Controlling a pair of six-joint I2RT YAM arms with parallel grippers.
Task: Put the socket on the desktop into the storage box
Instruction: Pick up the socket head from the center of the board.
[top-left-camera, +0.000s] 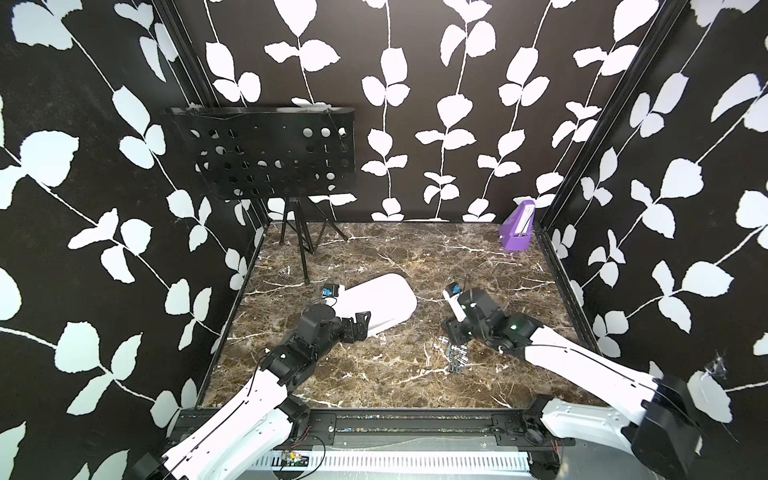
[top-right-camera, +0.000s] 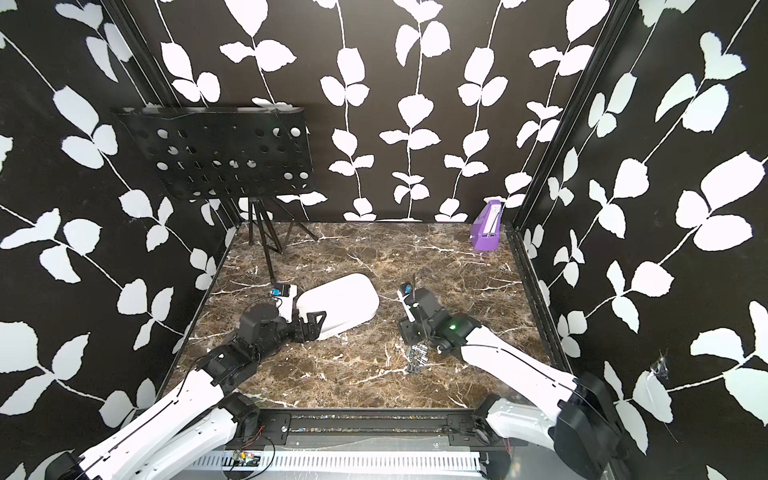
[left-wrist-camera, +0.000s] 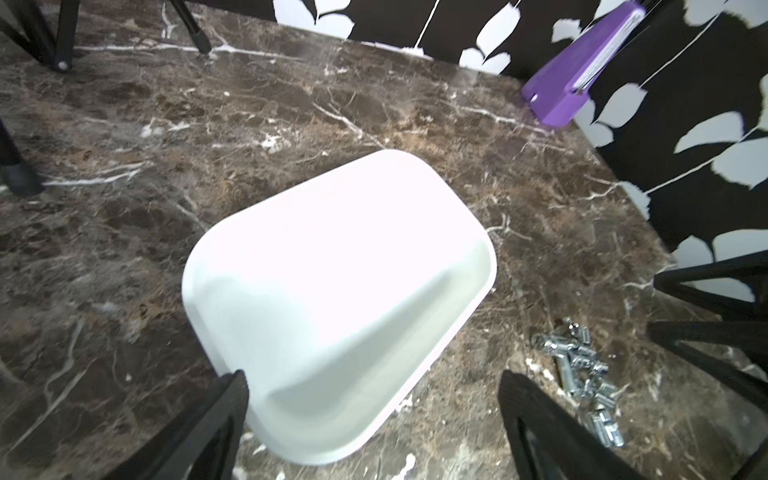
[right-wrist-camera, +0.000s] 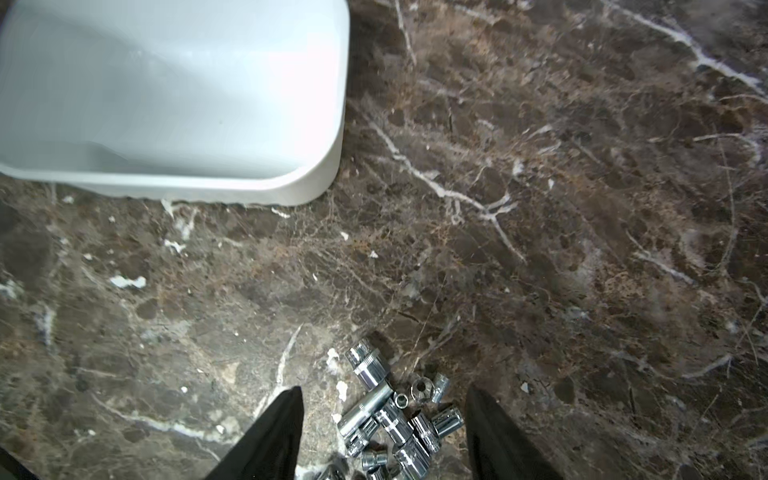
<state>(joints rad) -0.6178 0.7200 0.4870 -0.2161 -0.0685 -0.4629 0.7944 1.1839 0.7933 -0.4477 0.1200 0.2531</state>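
Right fingers (right-wrist-camera: 282, 428), apart, are well above a pile of sockets (right-wrist-camera: 395, 419) on the desk (right-wrist-camera: 540, 208); left fingers (left-wrist-camera: 216, 424), also apart, are in the air above one end of the box (left-wrist-camera: 332, 270).

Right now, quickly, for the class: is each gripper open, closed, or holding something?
Left gripper: open, above one end of the storage box, holding nothing.
Right gripper: open, jaws above the sockets, none gripped.

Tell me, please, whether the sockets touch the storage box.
Apart: the right wrist view shows bare marble between the sockets and the storage box.
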